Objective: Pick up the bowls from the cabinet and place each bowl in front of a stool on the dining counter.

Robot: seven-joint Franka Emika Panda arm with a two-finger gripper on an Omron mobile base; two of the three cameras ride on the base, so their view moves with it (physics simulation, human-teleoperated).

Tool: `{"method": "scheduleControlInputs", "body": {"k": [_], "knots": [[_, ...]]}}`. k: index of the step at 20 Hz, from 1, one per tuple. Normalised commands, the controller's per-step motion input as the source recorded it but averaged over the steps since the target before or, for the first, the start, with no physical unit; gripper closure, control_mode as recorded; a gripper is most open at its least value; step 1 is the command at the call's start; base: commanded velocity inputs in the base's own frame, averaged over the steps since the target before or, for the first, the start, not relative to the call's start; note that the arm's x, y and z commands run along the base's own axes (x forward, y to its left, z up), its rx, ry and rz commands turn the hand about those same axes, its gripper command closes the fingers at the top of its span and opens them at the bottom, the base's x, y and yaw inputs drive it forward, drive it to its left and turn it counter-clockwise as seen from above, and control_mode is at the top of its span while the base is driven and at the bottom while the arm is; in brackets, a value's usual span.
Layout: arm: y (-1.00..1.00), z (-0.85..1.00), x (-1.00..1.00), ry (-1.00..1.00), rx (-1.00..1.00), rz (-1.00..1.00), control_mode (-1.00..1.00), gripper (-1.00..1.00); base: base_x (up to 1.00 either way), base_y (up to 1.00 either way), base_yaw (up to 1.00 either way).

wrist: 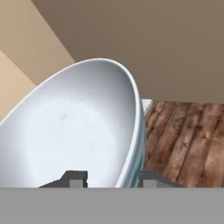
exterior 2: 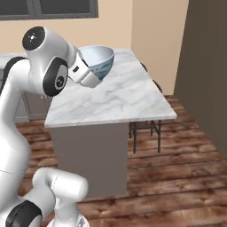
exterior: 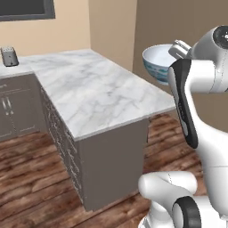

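Gripping one bowl (wrist: 74, 131) by its rim, my gripper (wrist: 111, 177) has a finger on each side of the wall. My wrist partly hides it as it hangs in the air beside the marble dining counter (exterior 2: 119, 99). Two stools show, mostly hidden under the counter.

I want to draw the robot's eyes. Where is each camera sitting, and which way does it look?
Left base view: behind the arm's left, facing the counter; white arm at right, bowl raised.
Right base view: behind its right, facing the same counter; arm at left, stools beyond.
Hand view: on the hand, along the gripper clamping the bowl's rim.
Shared: bowl, counter, floor.
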Motion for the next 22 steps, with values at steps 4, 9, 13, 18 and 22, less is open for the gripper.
{"method": "scheduleControlInputs", "body": {"k": [4,9,13,18,22], "knots": [[0.00,0.00,0.00,0.00,0.00,0.00,1.00,1.00,0.00,-1.00,0.27],[0.00,0.00,0.00,0.00,0.00,0.00,1.00,1.00,0.00,-1.00,0.28],[0.00,0.00,0.00,0.00,0.00,0.00,1.00,1.00,0.00,-1.00,0.29],[0.00,0.00,0.00,0.00,0.00,0.00,1.00,1.00,0.00,-1.00,0.31],[0.00,0.00,0.00,0.00,0.00,0.00,1.00,1.00,0.00,-1.00,0.32]]}}
